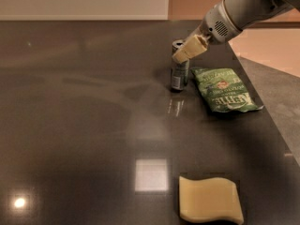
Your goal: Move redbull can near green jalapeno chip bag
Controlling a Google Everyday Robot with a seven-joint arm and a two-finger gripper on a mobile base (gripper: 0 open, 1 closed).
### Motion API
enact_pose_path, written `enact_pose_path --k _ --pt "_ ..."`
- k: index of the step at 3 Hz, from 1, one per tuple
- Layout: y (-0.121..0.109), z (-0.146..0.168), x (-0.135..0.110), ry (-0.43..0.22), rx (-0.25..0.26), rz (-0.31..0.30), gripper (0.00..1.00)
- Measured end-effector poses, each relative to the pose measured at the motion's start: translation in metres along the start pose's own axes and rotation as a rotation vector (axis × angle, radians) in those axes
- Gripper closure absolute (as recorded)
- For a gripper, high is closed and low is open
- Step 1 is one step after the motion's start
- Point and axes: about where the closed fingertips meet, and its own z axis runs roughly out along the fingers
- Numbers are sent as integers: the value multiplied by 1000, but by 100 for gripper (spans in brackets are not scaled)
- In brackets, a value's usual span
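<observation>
1. Pincer point(183, 54): pale tan fingers on the end of a grey-white robot arm point(234, 13) that comes in from the upper right. It sits at the top of the slim silver-and-blue metal redbull can point(178, 77) and is closed on its upper part. One tan finger point(190, 48) lies slantwise across the rim, hiding pt of the shiny top.
2. Redbull can rel. to pincer: directly under it, body hanging straight down from the fingertips, upright, no lean seen. Base is at or just off the dark glossy desk point(84, 125); can't tell which. A faint reflection shows on the desk below it.
3. Can position on the desk: far half, right of centre.
4. Small flat crinkly green jalapeno chip bag point(225, 90) w/ white lettering and a round reddish-white logo: lies flat on the desk just beside the can, on its right. The bag's upper left corner is v. close to the can's side; touching or a sliver apart, can't tell.
5. Containers: the bag looks closed and the contents can't be seen. The can's opening is visible beside the finger.
6. Pale yellow wavy-edged sponge point(210, 199): flat on the near edge of the desk, well apart from the can, bag and pincer.
7. The bag's right edge is near the desk's right edge.
</observation>
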Motion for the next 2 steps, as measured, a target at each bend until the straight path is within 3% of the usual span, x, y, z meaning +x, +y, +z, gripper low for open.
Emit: enact_pose_path --k 1,2 --pt "-5 1 10 -2 12 18 85" --pt "-8 3 16 -4 19 28 62"
